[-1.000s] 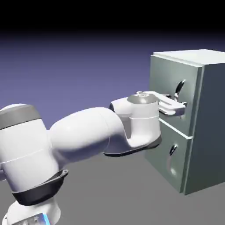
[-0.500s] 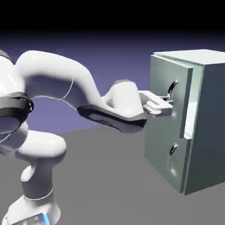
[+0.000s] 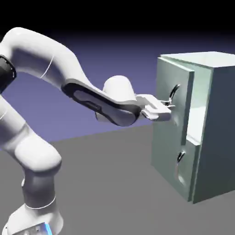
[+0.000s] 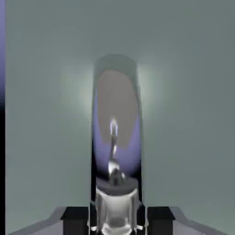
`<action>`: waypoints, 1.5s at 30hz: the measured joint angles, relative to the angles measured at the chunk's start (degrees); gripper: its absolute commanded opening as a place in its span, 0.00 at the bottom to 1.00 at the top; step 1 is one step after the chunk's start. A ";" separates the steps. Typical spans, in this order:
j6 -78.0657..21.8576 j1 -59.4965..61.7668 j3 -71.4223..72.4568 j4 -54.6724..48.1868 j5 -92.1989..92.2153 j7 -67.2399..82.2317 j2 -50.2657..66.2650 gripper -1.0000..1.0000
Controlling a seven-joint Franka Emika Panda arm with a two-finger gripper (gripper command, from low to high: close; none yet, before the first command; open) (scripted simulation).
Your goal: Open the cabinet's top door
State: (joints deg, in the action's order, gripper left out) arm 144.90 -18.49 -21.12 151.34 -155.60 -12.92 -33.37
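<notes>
The pale grey-green cabinet (image 3: 215,133) stands at the exterior view's right. Its top door (image 3: 172,98) is swung out from the cabinet front, leaving a gap along its right edge. My gripper (image 3: 170,109) is shut on the door's curved silver handle (image 3: 174,93). In the hand view the handle (image 4: 115,137) runs upright through the middle, shiny and reflective, caught between my two dark fingertips (image 4: 75,215) at the bottom, with the door panel (image 4: 188,114) filling the picture behind it.
The smaller lower door (image 3: 176,172) with its short handle (image 3: 181,156) stays flush in the cabinet front. The grey floor (image 3: 114,183) stretches below my arm. A strip of blue-violet backdrop (image 4: 2,50) shows at the hand view's left edge.
The top door has swung further out from the cabinet as my gripper pulled its handle leftward. My arm's elbow has risen and folded back to the left.
</notes>
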 measured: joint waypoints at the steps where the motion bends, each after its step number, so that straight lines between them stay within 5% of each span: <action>1: -0.80 0.77 1.32 0.99 2.50 1.58 -0.80 0.00; 26: -37.72 -2.94 33.78 10.64 64.61 25.32 -7.95 0.00; 30: -33.42 5.07 41.14 10.38 68.14 25.53 -9.30 0.00; 45: -67.89 10.38 65.41 -9.78 93.00 22.94 11.28 0.00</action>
State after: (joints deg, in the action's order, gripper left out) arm 77.01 -8.12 44.29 141.56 -62.60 10.02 -22.08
